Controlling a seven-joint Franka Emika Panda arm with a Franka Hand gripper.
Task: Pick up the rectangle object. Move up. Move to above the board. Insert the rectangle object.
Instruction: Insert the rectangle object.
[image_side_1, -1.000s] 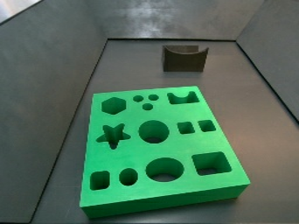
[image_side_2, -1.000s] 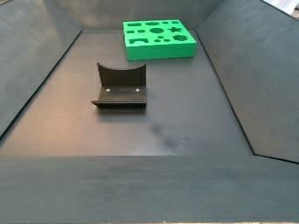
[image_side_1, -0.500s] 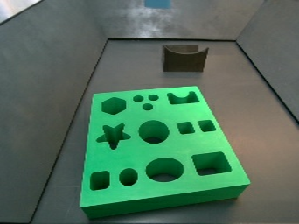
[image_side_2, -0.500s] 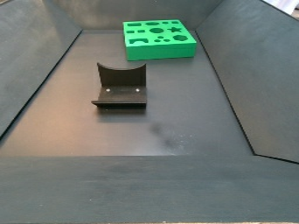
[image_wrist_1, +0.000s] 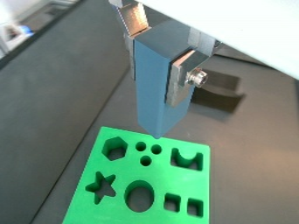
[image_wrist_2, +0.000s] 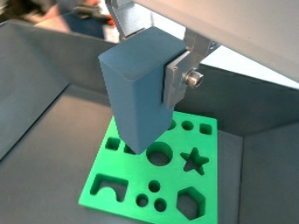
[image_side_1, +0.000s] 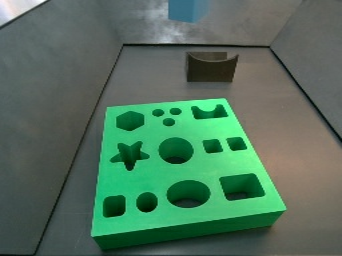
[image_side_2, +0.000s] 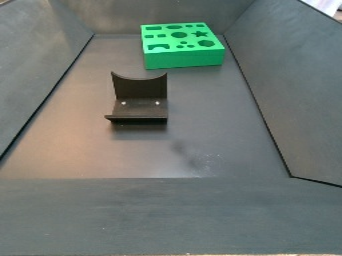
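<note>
- Tool (image_wrist_1: 156, 54) hanging high over the board (image_wrist_1: 117, 188), its silver fingers (image_wrist_1: 181, 77) pressing on the two opposite sides of the rectangle object (image_wrist_1: 155, 87) and holding it upright in the air.
- The rectangle object (image_wrist_2: 138, 83) is showing in both wrist views as a tall light-blue block, its lower end pointing down toward the green slab (image_wrist_2: 107, 166) and clear of it.
- In a side view only the lower end of the blue block (image_side_1: 189, 9) is peeking in at the upper edge of the picture, well above the table (image_side_1: 87, 110); the tool itself is lying out of that frame.
- The board (image_side_1: 181, 168) is lying flat on the dark table, its hexagon, star, round and square cut-outs all facing up and standing open.
- The fixture (image_side_1: 210, 65) is standing apart from the board, toward the far wall in that view.
- In a side view the fixture (image_side_2: 138, 98) is sitting mid-floor with the board (image_side_2: 182, 46) well beyond it.
</note>
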